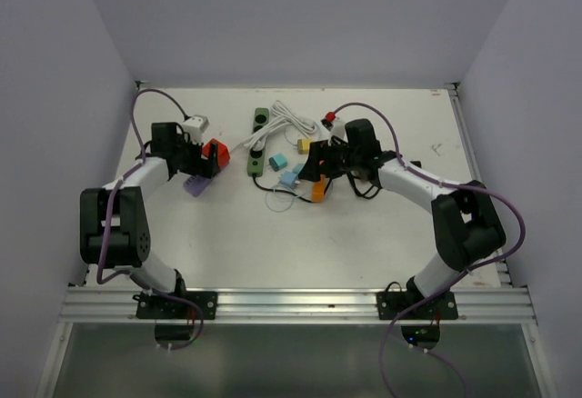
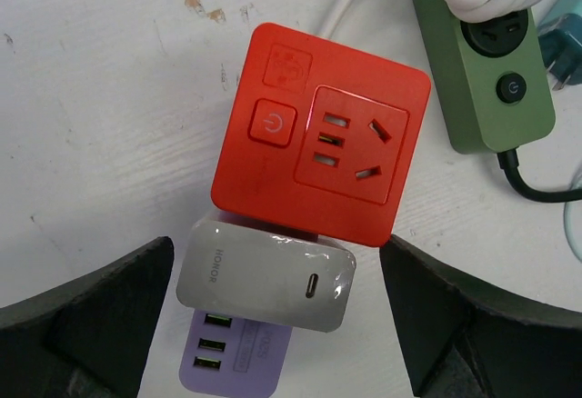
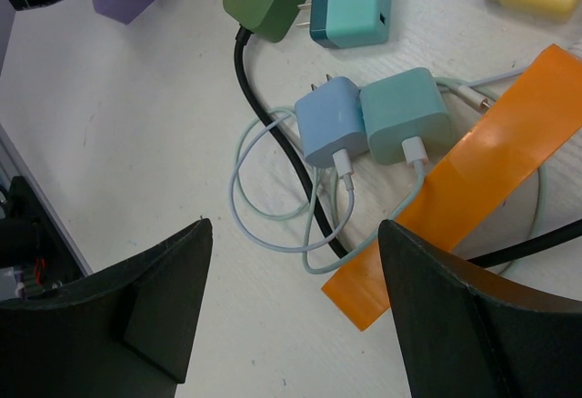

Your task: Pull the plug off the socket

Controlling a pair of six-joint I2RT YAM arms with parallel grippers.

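Table (image 1: pixel 364 234): white, carries all items. Socket (image 1: pixel 254 165): purple strip at left, under the left gripper. Green strip: at far centre, lying near-to-far between the two arms, thin black cord (image 3: pixel 273 116) leaving its near end. Orange strip (image 3: pixel 491 171): right of the socket, under the right arm. Left gripper (image 2: pixel 277 262): jaws spread wide and holding nothing, around a white charger beside a red cube (image 2: pixel 318 134), well left of the green strip. Right gripper (image 3: pixel 293 234): jaws also wide and holding nothing, above two small chargers (image 3: pixel 332 121) just right of the green strip's near end. White cord (image 1: pixel 293 122): coiled at the green strip's far end, partly lying over it. Plug (image 1: pixel 256 143): the white charger on the purple strip, between the left gripper's fingers. Status: under way, the left jaws starting to close around the plug; the plug looks still in and neither gripper touches it or the strip. Remaining: close on the plug, steady the strip and draw the plug out
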